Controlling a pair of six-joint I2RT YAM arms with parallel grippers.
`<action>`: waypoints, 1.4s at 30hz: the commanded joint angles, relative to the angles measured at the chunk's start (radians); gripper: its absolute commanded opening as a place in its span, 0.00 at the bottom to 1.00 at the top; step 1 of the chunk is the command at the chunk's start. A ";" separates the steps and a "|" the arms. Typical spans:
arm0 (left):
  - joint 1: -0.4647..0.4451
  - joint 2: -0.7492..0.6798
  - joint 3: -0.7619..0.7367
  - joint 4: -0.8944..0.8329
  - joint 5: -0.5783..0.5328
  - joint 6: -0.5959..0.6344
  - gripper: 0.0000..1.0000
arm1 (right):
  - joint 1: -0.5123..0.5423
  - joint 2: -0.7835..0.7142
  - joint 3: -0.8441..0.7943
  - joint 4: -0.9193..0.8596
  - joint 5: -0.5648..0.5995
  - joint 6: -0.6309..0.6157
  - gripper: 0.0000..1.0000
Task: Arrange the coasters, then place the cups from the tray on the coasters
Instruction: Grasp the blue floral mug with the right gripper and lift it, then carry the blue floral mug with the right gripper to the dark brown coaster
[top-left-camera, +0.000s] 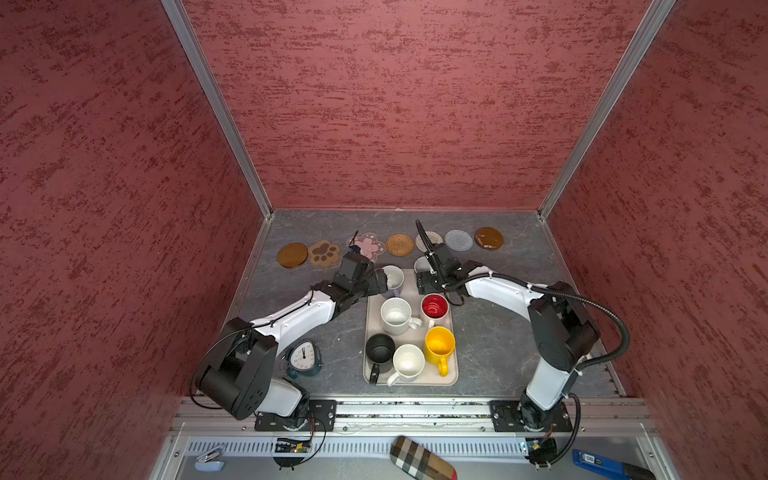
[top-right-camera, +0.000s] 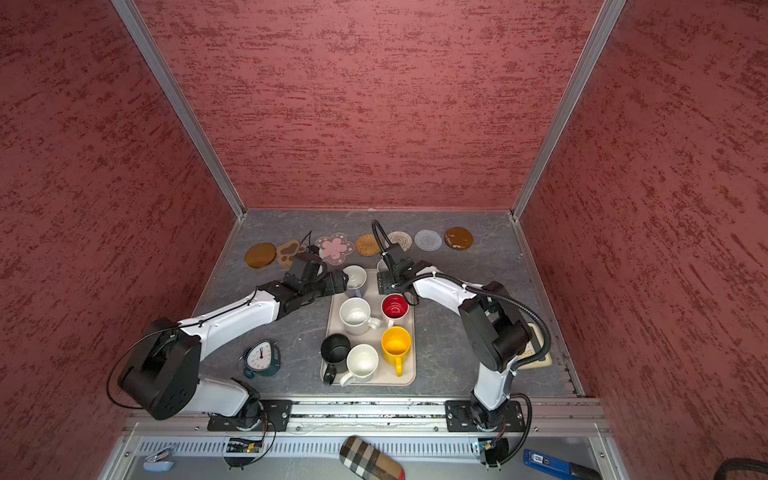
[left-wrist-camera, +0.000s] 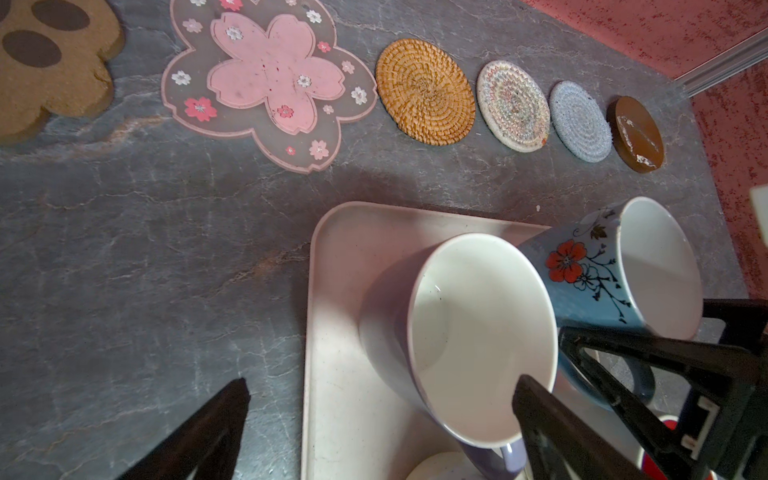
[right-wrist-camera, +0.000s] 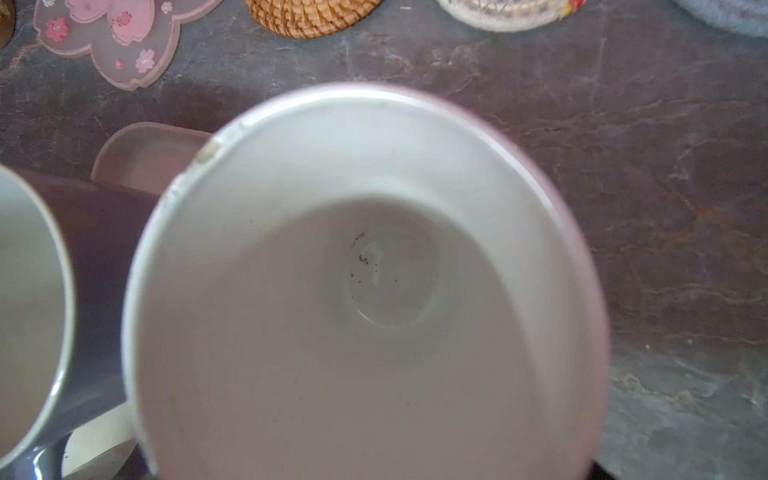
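The left hand (left-wrist-camera: 384, 380) is spread wide, the lavender-grey mug (left-wrist-camera: 478, 332) standing on the tray (left-wrist-camera: 332, 291) beside its fingers (left-wrist-camera: 540, 415). The right hand (top-left-camera: 424, 284), just beside it, is at the light blue mug (left-wrist-camera: 590, 274); whether it grips, I cannot tell. Beyond both hands the coasters (top-left-camera: 400, 244) lie in a row on the surface (left-wrist-camera: 166, 249).

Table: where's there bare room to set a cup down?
Bare table lies between clock and tray, and between tray and right arm. The tray is crowded with cups; left hand and right hand crowd its far end.
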 joint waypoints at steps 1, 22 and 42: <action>-0.011 -0.001 0.023 0.025 -0.020 0.005 1.00 | -0.010 0.008 0.024 -0.010 0.026 -0.022 0.75; -0.036 -0.068 0.004 0.000 -0.055 -0.001 1.00 | -0.010 -0.012 0.008 -0.015 0.036 -0.036 0.30; -0.050 -0.301 0.003 -0.132 -0.140 -0.011 1.00 | -0.010 -0.110 -0.016 0.031 0.041 -0.054 0.00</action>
